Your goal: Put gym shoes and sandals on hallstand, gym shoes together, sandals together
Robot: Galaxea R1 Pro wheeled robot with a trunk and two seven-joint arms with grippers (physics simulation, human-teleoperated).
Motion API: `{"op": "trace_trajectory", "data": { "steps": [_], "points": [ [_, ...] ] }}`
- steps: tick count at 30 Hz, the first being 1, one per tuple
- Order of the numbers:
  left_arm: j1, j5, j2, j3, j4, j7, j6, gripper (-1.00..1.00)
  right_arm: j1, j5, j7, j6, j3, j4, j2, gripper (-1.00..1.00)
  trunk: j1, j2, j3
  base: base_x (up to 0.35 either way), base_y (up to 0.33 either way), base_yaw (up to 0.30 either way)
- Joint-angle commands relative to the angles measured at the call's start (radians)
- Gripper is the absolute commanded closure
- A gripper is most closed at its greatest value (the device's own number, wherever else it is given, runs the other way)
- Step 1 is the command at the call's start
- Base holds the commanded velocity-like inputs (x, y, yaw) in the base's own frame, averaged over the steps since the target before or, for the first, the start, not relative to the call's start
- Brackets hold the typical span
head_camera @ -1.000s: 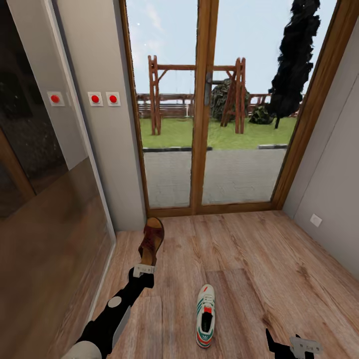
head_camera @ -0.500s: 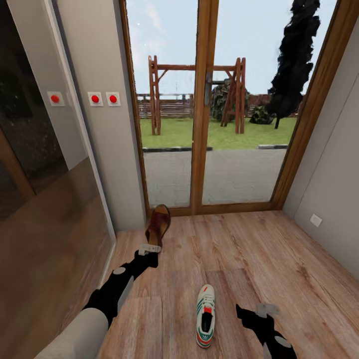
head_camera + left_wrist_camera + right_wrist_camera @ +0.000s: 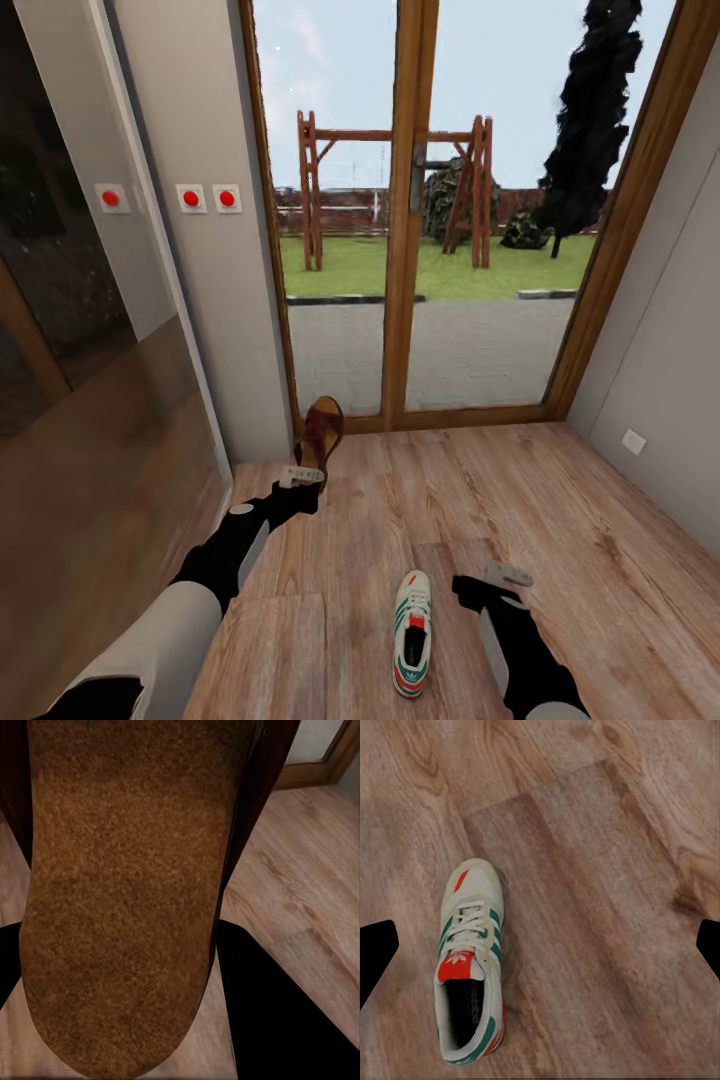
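One dark brown sandal (image 3: 321, 434) hangs above the corridor floor (image 3: 560, 520) near the door, with my left gripper (image 3: 302, 480) shut on its near end. In the left wrist view its tan footbed (image 3: 120, 892) sits between the black fingers (image 3: 277, 1020). A white gym shoe (image 3: 412, 632) with green stripes and a red patch lies on the planks, toe towards the door. My right gripper (image 3: 492, 584) hovers just right of that shoe. The right wrist view looks down on the gym shoe (image 3: 471, 961), and the right gripper's fingertips (image 3: 376, 945) stand wide open. The other shoe, the other sandal and the hallstand are out of view.
A glazed double door in a wooden frame (image 3: 400, 250) closes the corridor ahead. A dark glass panel (image 3: 90, 400) and a wall with red buttons (image 3: 208, 198) run along the left. The right wall (image 3: 660, 380) carries a white socket (image 3: 633, 441).
The left arm has raised the sandal and carried it farther towards the door. The right arm has come up from the lower edge to beside the gym shoe.
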Motion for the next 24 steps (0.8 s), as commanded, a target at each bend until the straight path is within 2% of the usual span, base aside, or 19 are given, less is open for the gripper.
{"op": "trace_trajectory", "data": {
  "steps": [1,12,24],
  "points": [
    [0.001,-0.013,-0.001,0.009,-0.002,-0.01,0.006,1.0,-0.003,0.01,-0.003,0.005,-0.003,0.011,0.001,-1.0,0.0,0.0,-0.001,0.0,0.0,0.0],
    [0.006,-0.013,0.001,0.011,-0.003,-0.012,0.003,1.0,-0.006,0.01,-0.012,-0.092,-0.003,0.117,0.001,-1.0,0.0,0.0,-0.001,0.0,0.0,0.0],
    [0.007,-0.012,-0.001,0.009,-0.001,-0.011,0.003,1.0,-0.006,0.012,-0.008,-0.145,-0.004,0.169,0.001,-1.0,0.0,0.0,-0.001,0.057,0.0,0.0]
  ]
}}
